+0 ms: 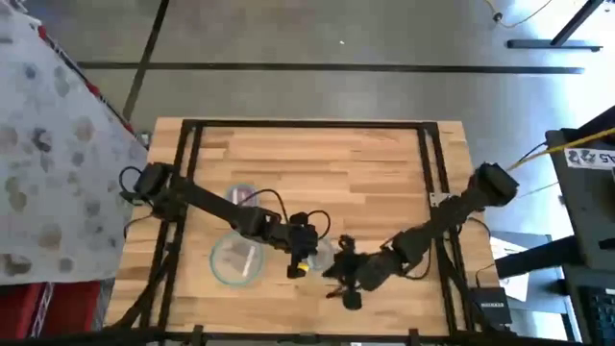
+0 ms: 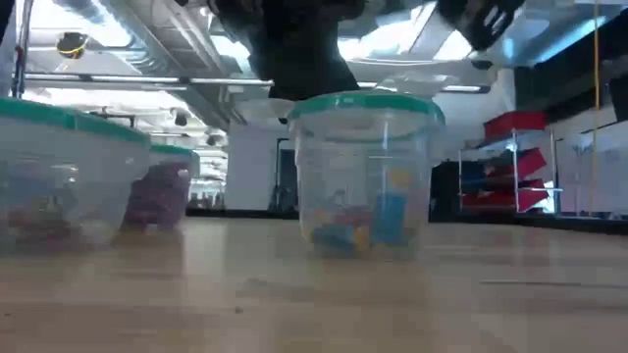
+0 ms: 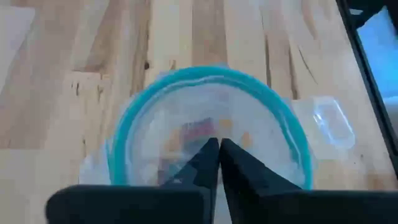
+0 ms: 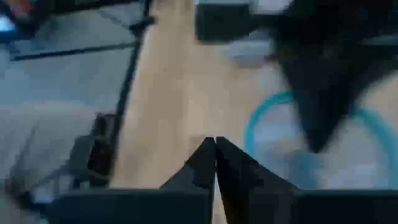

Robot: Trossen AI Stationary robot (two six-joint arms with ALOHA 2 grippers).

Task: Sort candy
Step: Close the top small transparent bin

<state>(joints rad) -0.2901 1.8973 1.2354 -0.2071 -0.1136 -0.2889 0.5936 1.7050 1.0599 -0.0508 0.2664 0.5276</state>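
From above, the left gripper [image 1: 304, 258] sits over the front-centre clear round bowl with a pale teal rim [image 1: 320, 252] on the pale wooden table [image 1: 317, 163]; the right gripper [image 1: 344, 279] lies just beside it. Two more clear bowls [image 1: 236, 260] stand to the left. No loose candy shows on the table, so look for it elsewhere before you send an arm out again.

At table height, small wrapped candy [image 2: 358, 227], blue and yellow, lies in the middle bowl's bottom; purple pieces fill a far bowl [image 2: 157, 196].

Left wrist: fingers [image 3: 205, 165] pressed together, gripping nothing, centred above the rim with candy [image 3: 193, 134] below. Lift straight up so you don't tip the bowl.

Right wrist: fingers [image 4: 208, 163] closed and empty, beside the teal rim [image 4: 258, 124]. Keep this arm clear of the left one.

No writing is legible on the bowls or sweets; a tag at the table's right edge is unreadable
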